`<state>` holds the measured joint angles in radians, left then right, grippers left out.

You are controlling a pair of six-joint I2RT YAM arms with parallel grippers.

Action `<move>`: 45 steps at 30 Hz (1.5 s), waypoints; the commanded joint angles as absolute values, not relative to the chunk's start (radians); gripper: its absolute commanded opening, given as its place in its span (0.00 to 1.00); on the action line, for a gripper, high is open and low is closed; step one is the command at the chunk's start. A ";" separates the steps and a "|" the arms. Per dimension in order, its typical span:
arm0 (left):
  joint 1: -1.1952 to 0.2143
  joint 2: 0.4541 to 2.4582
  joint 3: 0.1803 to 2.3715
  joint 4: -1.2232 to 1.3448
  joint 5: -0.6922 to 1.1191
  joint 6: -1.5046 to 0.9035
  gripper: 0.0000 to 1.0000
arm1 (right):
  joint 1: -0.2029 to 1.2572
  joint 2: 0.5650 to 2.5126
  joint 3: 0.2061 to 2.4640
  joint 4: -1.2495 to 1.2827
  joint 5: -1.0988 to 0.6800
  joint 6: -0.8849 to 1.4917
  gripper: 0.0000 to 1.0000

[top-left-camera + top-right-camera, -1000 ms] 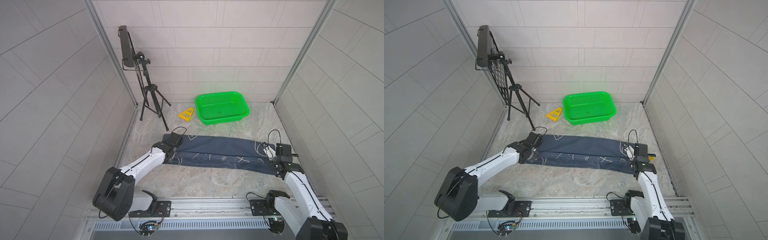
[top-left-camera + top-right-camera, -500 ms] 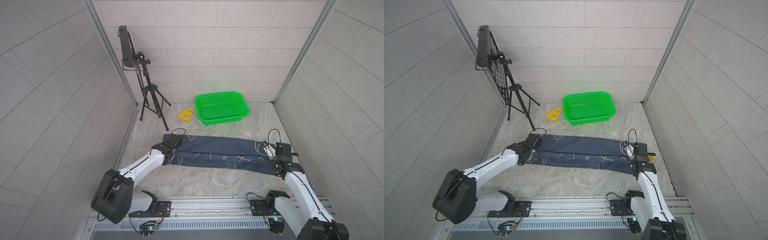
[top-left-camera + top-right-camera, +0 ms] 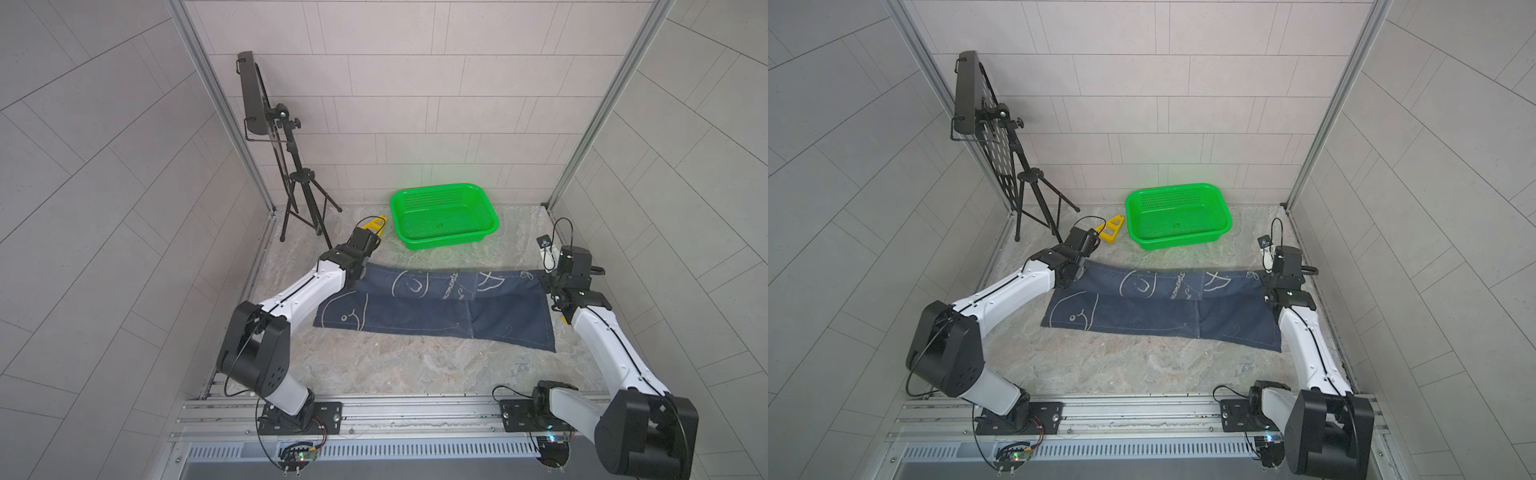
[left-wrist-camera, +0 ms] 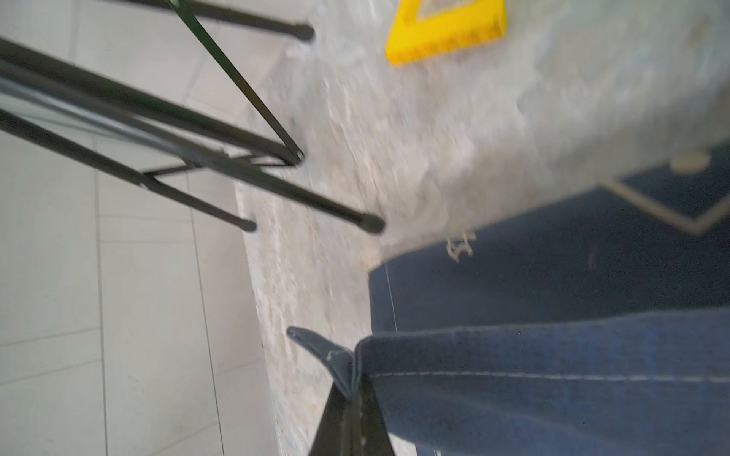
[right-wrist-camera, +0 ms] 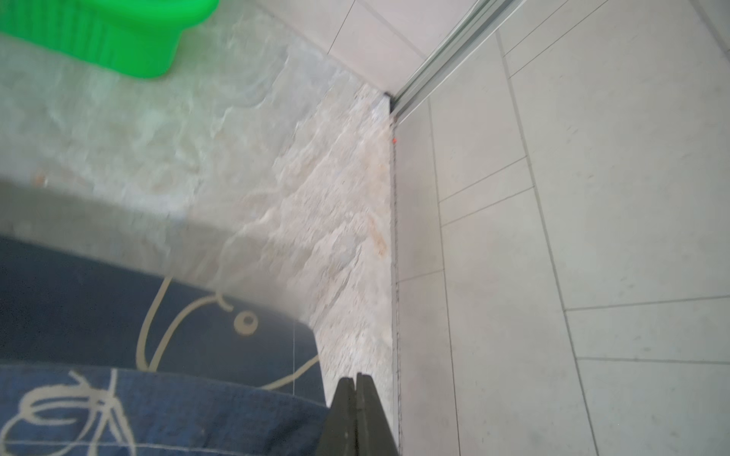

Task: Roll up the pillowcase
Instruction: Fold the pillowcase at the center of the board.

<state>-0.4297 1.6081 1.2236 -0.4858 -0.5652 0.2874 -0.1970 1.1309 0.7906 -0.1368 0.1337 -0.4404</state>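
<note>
The pillowcase [image 3: 436, 309], dark navy with white line drawings, stretches across the floor between both arms, its far edge doubled over toward the front. My left gripper [image 4: 351, 389] is shut on the cloth's far left corner, and a small tip of fabric pokes out past the fingertips. In both top views the wrist hides those jaws. My right gripper [image 5: 357, 379] is shut at the far right corner, where the raised fold of the pillowcase [image 5: 158, 406] runs into its side. The far edge hangs taut between the two grippers, just off the floor.
A green basket [image 3: 490, 218] stands at the back, a yellow triangular piece [image 3: 376, 224] to its left. A black tripod stand [image 3: 299, 195] fills the back left corner, its feet close to my left wrist. The right wall runs just beside my right gripper.
Both grippers have closed on the cloth's far corners. Both wrists have risen and moved toward the back wall, lifting the folded edge.
</note>
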 commanded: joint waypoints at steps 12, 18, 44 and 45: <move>-0.339 1.834 1.596 -0.343 -0.609 0.409 0.00 | -0.247 1.459 1.050 0.162 0.059 -0.286 0.02; -0.327 1.825 1.559 -0.339 -0.572 0.423 0.00 | -0.267 1.447 1.018 0.153 -0.002 -0.285 0.02; -0.363 1.359 0.858 -0.468 -0.437 0.430 0.00 | -0.262 0.905 0.464 -0.120 0.097 -0.531 0.02; -0.373 1.348 0.853 -0.485 -0.433 0.428 0.00 | -0.258 0.888 0.456 -0.150 0.099 -0.545 0.02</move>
<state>-0.3626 1.3911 0.8665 -0.4263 -0.4034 0.4210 -0.2588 0.9436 0.4671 -0.0628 0.0147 -0.4995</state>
